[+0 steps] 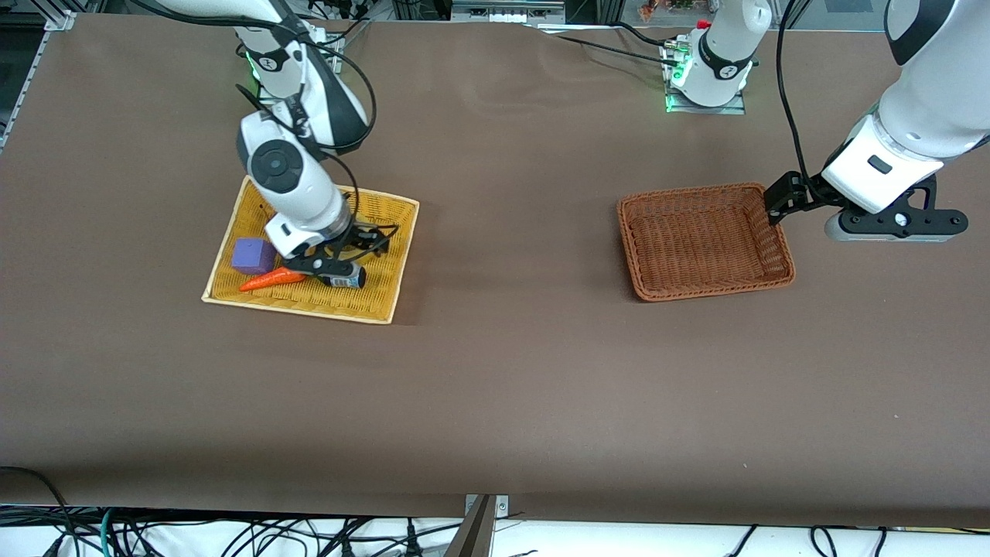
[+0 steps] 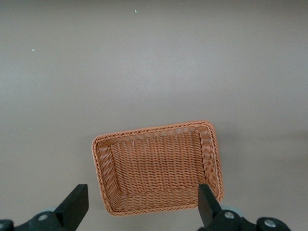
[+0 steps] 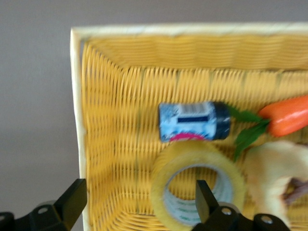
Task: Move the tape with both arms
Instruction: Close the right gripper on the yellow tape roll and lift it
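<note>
The tape (image 3: pixel 197 185), a yellowish translucent ring with a grey core, lies flat in the yellow basket (image 3: pixel 144 30) next to a small bottle. My right gripper (image 3: pixel 139 204) hangs open just above it. One finger sits over the ring's hole, the other near the basket's rim. In the front view the right gripper (image 1: pixel 340 251) is low over the yellow basket (image 1: pixel 387 224) and hides the tape. My left gripper (image 1: pixel 783 197) waits open and empty over the brown basket's (image 1: pixel 696 232) edge toward the left arm's end of the table.
The yellow basket also holds a dark bottle with a blue label (image 3: pixel 195 120), an orange carrot (image 1: pixel 271 280), a purple block (image 1: pixel 254 255) and a pale object (image 3: pixel 274 178). The left gripper (image 2: pixel 143 207) looks down on the brown basket (image 2: pixel 159 163), which holds nothing.
</note>
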Available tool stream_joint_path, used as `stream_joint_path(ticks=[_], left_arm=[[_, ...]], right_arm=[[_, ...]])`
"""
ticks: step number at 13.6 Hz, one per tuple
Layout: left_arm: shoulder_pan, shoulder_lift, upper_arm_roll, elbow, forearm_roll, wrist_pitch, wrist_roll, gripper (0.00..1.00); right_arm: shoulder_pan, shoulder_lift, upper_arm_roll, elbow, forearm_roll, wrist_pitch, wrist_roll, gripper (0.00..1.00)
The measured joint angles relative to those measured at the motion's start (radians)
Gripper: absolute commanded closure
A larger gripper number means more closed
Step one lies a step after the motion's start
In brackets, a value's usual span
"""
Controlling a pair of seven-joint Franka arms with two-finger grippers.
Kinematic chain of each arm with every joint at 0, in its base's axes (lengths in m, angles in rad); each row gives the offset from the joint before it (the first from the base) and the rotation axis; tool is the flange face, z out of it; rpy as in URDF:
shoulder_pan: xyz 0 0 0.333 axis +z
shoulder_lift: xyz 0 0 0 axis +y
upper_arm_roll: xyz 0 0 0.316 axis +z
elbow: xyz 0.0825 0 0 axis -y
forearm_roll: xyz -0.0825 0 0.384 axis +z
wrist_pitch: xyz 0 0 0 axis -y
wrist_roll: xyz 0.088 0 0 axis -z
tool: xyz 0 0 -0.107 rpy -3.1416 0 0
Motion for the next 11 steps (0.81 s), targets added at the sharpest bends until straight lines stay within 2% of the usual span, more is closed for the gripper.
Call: stream_joint_path(ticks=[3, 11], left_arm=[[0.0, 0.0, 0.0, 0.0, 0.0, 0.0, 0.0, 0.0], [0.0, 0.0, 0.0, 0.0, 0.0, 0.0, 0.0, 0.0]], right_arm=[[0.002, 0.002, 0.013, -0.072, 0.0, 0.082, 0.02, 0.0], [0.002, 0.02, 0.013, -0.134, 0.0, 0.164, 0.02, 0.0]])
